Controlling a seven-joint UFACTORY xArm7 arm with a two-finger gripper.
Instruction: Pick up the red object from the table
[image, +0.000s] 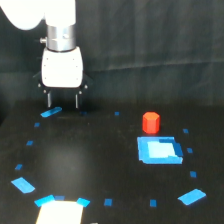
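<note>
The red object (151, 122) is a small red-orange stubby block standing upright on the black table (95, 155), right of centre, just behind the blue square patch (159, 150). My gripper (63, 101) hangs from the white arm at the upper left of the exterior view, well to the left of the block. Its two dark fingers (49, 98) point down with a gap between them, holding nothing. The fingertips hover just above the table near a blue tape mark (51, 112).
Small blue tape marks ring the table, with larger ones at the front left (23, 185) and front right (192, 196). A bright pale patch (60, 212) lies at the front edge. A dark curtain hangs behind.
</note>
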